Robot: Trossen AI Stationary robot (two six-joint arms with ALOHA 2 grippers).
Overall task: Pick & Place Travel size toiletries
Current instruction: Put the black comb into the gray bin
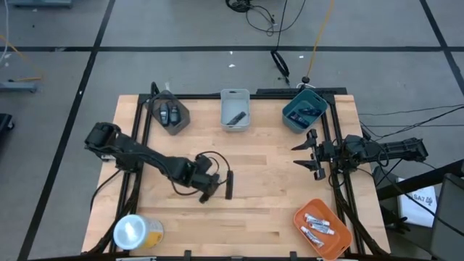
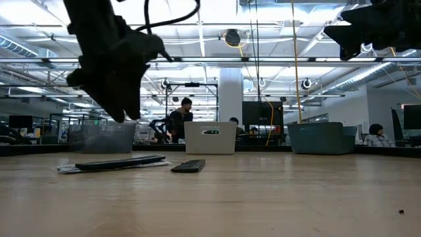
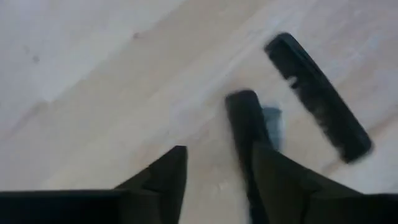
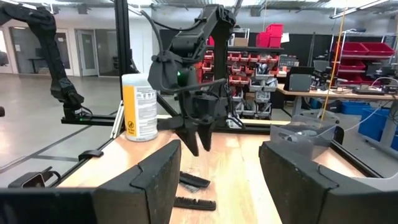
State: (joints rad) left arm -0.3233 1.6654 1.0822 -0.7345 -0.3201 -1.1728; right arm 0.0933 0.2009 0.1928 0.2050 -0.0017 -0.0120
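My left gripper (image 1: 206,190) (image 2: 115,108) (image 3: 221,152) hovers open above the middle of the table, over two black elongated sticks lying flat on the wood. One stick (image 3: 245,121) lies just under its fingers. The other (image 3: 317,96) (image 1: 229,185) lies a little to its right. Both show flat in the low view (image 2: 118,162) (image 2: 189,166). My right gripper (image 1: 312,156) (image 4: 221,168) waits open near the table's right edge, raised, holding nothing.
Along the far edge stand a grey bin (image 1: 168,112) with two dark oval pieces, a white bin (image 1: 235,109) with a black stick and a teal bin (image 1: 303,109) with dark packets. An orange bin (image 1: 321,228) with silvery tubes sits near right; a white canister with a yellow label (image 1: 138,232) near left.
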